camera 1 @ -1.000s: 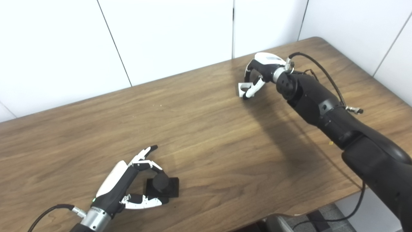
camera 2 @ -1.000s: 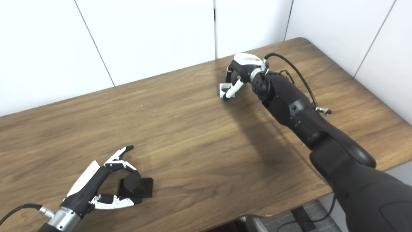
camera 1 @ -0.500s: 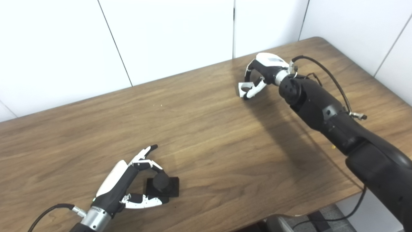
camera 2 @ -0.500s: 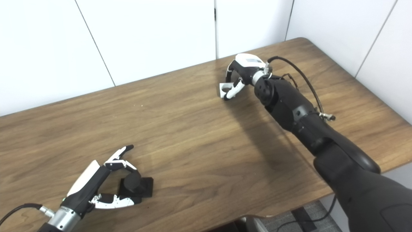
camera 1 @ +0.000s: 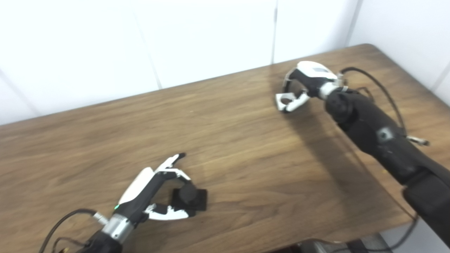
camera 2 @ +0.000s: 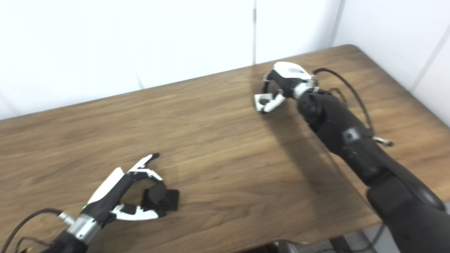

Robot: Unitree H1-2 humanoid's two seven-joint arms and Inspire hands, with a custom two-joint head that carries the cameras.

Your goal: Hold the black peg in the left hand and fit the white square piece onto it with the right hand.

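Observation:
The black peg [camera 1: 188, 196], a short cylinder on a square black base, stands on the wooden table [camera 1: 246, 158] near the front left. My left hand [camera 1: 154, 189] is closed around it, with fingers against the cylinder and thumb along the base's front; one finger points outward. The peg also shows in the right eye view [camera 2: 158, 196]. At the far right, my right hand [camera 1: 306, 80] is shut on the white square piece [camera 1: 284, 101], pinched between fingers and thumb just above the tabletop. Both views are blurred.
The table's front edge runs close below the left hand, and its rounded far right corner [camera 1: 365, 47] lies behind the right arm. A black cable [camera 1: 386, 91] loops along the right forearm. White wall panels stand behind the table.
The whole picture has shifted and blurred, so the camera has moved. Both hands keep their grips. The right forearm has swung slightly, with the white piece staying in about the same spot.

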